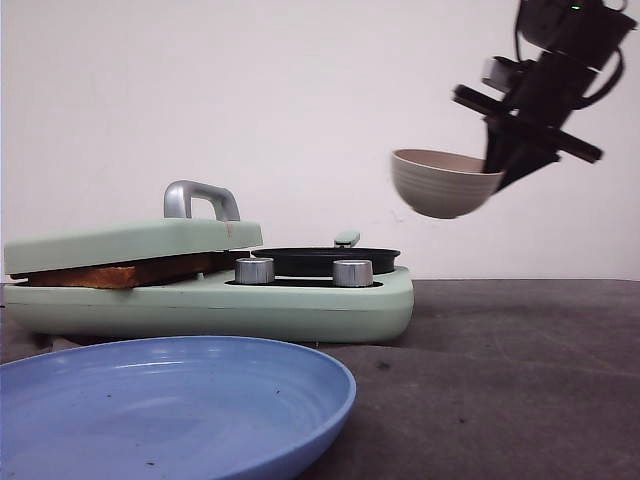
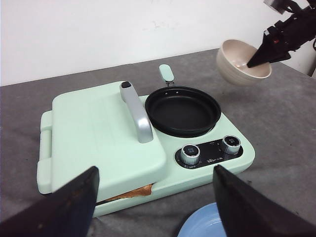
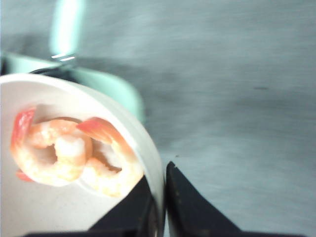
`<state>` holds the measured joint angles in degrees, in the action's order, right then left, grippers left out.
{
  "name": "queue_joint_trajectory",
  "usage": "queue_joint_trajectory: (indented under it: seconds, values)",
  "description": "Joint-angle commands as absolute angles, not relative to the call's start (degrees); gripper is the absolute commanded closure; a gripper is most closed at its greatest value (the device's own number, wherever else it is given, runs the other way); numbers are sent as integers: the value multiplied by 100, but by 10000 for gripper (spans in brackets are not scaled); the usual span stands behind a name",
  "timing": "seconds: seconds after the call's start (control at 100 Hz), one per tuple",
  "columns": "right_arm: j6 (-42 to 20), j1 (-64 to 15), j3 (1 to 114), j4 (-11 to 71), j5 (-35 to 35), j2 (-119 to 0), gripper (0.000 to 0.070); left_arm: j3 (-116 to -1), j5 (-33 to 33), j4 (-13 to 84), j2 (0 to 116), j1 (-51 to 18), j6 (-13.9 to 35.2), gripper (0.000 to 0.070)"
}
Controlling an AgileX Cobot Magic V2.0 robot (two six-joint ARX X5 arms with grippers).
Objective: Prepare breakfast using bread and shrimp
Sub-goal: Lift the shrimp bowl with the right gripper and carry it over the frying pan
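We see a mint-green breakfast maker [image 1: 300, 305] on the grey table [image 1: 520, 380], its lid [image 2: 98, 133] closed over a slice of bread [image 1: 120, 272], with a black pan [image 2: 182, 111] beside the lid. A blue plate [image 1: 170, 405] sits in front. The right gripper [image 3: 160, 197] pinches a beige bowl's [image 1: 440, 183] rim, holding it in the air near the pan; the shrimp [image 3: 69, 150] lie inside the bowl. The left gripper's fingers [image 2: 64, 207] stand wide apart above the appliance.
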<state>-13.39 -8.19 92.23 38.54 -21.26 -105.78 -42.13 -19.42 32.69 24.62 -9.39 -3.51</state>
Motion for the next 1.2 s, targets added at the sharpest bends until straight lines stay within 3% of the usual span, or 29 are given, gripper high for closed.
queue_joint_trajectory:
  seconds: [0.0,0.31,0.46,0.66,0.83,0.99,1.19]
  values:
    - [-1481,-982,9347,3684,-2156,-10597,700,-4237,-1946,3216,2471,-939,-405,311]
    - [-1710,-1835,9347,2453,-1466,-10632,700,-4237,-1951,3256,2471,-941,-384,311]
    - [-1363,-2150,9347,1896,-685,-10676,700,-4237,-1951,3402,2471,-939,-384,311]
    - [-344,-2493,9345,1197,405,-10718,700,-4237,-1951,3555,2471,-939,-390,311]
    - [963,-2746,9343,749,1367,-10726,700,-4237,-1951,3514,2471,-941,-388,311]
    - [1979,-2880,9343,489,1599,-10726,700,-4237,-1951,3474,2471,-941,-390,311]
    - [2799,-3087,9343,235,2436,-10842,700,-4237,-1951,3472,2471,-941,-427,311]
